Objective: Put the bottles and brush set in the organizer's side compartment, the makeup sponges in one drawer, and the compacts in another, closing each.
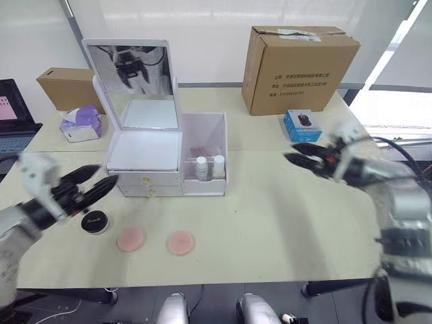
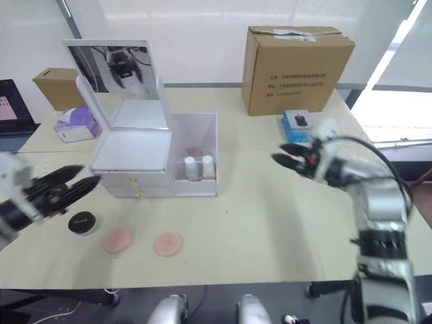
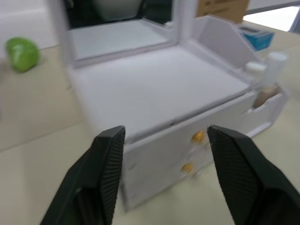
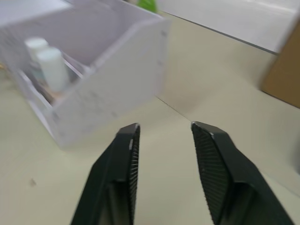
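White plastic organizer [image 1: 145,158] (mirror lid upright); bottles [image 1: 209,167] stand upright in translucent bin [image 1: 205,145]. Flat round sponges [image 1: 155,240] near. Both grippers [image 1: 101,184] [image 1: 300,156] released, empty.

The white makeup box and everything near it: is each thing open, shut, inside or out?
White plastic organizer: mirror lid up, both gold-knobbed drawers shut.
Translucent side compartment: holds two small bottles, upright.
Two round peach-pink sponges: flat on the table, outside.
Black-lidded round compact: on the table, lid on.
Left end effector: open, holding nothing.
Right end effector: open, holding nothing.
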